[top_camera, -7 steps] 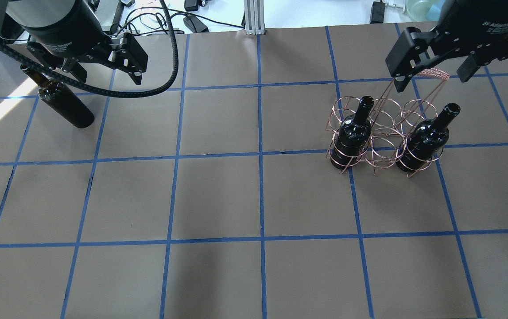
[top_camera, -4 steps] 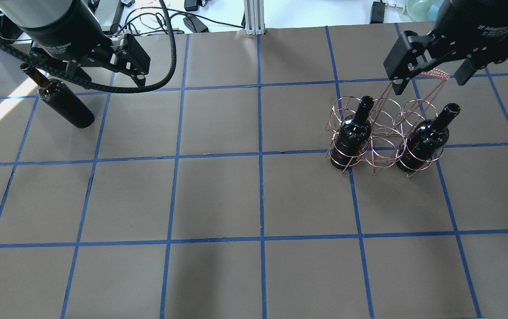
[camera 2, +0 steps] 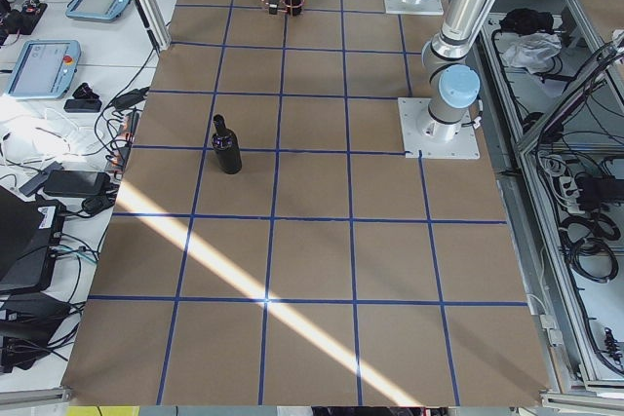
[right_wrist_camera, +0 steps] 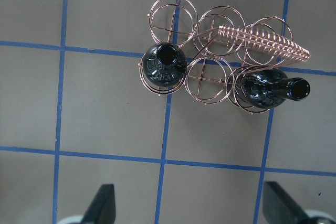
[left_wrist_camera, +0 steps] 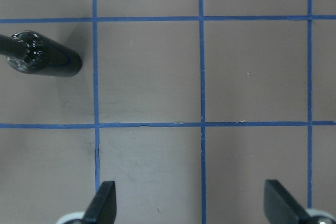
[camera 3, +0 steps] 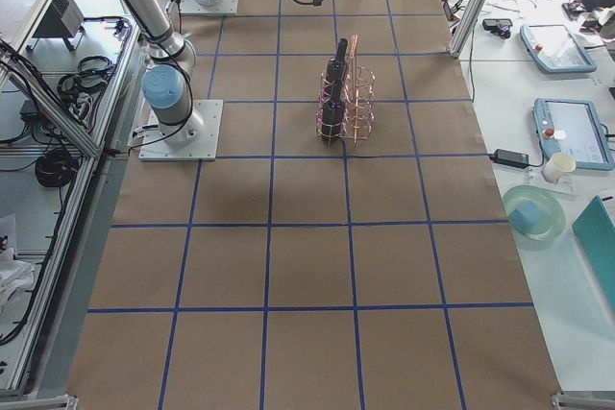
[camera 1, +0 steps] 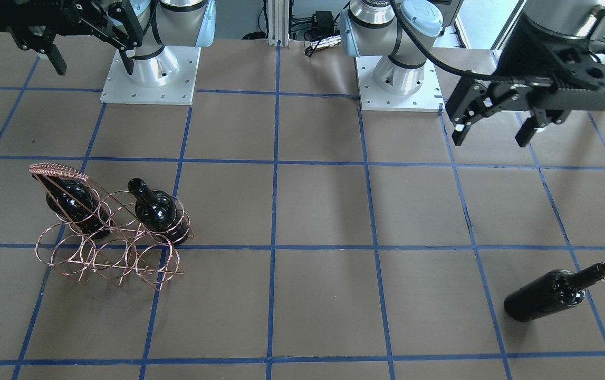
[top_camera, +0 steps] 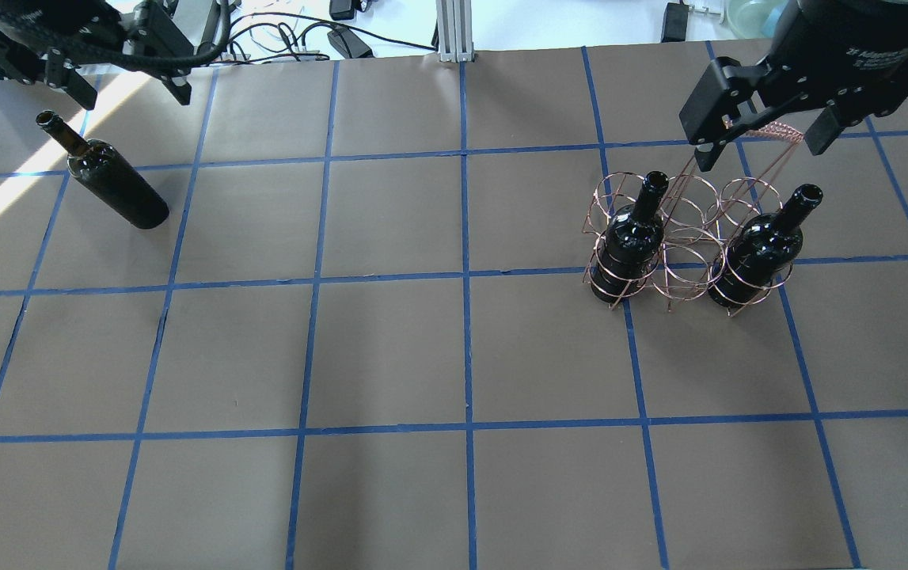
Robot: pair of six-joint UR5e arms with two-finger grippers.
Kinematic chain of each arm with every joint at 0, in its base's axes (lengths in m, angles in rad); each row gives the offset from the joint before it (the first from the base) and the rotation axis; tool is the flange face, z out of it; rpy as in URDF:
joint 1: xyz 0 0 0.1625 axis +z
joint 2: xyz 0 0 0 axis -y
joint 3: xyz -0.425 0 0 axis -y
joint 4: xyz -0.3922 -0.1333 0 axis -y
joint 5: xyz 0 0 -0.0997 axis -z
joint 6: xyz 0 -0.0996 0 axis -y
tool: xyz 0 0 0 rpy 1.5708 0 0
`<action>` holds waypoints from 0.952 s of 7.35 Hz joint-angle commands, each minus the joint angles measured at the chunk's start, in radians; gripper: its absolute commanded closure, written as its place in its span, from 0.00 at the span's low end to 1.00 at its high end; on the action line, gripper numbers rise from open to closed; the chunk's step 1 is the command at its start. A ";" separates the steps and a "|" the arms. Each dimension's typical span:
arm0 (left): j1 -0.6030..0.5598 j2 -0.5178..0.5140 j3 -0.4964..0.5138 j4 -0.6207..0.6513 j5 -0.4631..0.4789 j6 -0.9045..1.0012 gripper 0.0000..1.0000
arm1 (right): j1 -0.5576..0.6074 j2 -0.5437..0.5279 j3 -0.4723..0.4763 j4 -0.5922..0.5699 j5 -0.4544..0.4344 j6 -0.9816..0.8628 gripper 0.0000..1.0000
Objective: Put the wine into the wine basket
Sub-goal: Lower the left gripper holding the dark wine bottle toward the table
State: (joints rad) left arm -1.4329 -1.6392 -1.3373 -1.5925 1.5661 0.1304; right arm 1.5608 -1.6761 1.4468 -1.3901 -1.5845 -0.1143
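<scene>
A loose dark wine bottle (top_camera: 115,188) stands upright at the table's far left, also in the front view (camera 1: 551,294) and the left wrist view (left_wrist_camera: 43,60). The copper wire wine basket (top_camera: 685,237) stands at the right and holds two dark bottles (top_camera: 626,247) (top_camera: 753,255) in its outer loops; its middle loops are empty. My left gripper (top_camera: 127,85) is open and empty, high up behind the loose bottle. My right gripper (top_camera: 762,144) is open and empty, above the basket's coiled top bar (top_camera: 772,131). The right wrist view looks down on the basket (right_wrist_camera: 220,61).
The table is brown paper with a blue tape grid. The two arm bases (camera 1: 149,68) (camera 1: 397,79) stand on the robot's side of the table. Cables and power bricks (top_camera: 287,36) lie beyond the table's far edge, and screens and clutter sit on side benches (camera 2: 39,65).
My left arm has pulled back and to the left, off the loose bottle, which now shows in full. My right gripper has shifted slightly left. Bottles and basket have not moved.
</scene>
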 commanded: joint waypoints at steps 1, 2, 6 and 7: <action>0.135 -0.110 0.036 0.020 0.003 0.150 0.00 | 0.002 -0.001 0.004 -0.032 0.021 0.004 0.00; 0.194 -0.181 0.038 0.092 -0.003 0.246 0.00 | 0.002 0.001 0.012 -0.033 0.021 0.004 0.00; 0.296 -0.372 0.094 0.204 0.006 0.327 0.00 | 0.005 -0.001 0.044 -0.037 0.020 0.062 0.00; 0.304 -0.387 0.113 0.204 0.008 0.369 0.00 | 0.005 0.001 0.047 -0.038 0.018 0.074 0.00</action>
State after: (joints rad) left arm -1.1492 -1.9965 -1.2479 -1.3911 1.5725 0.4560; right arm 1.5659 -1.6774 1.4905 -1.4269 -1.5643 -0.0633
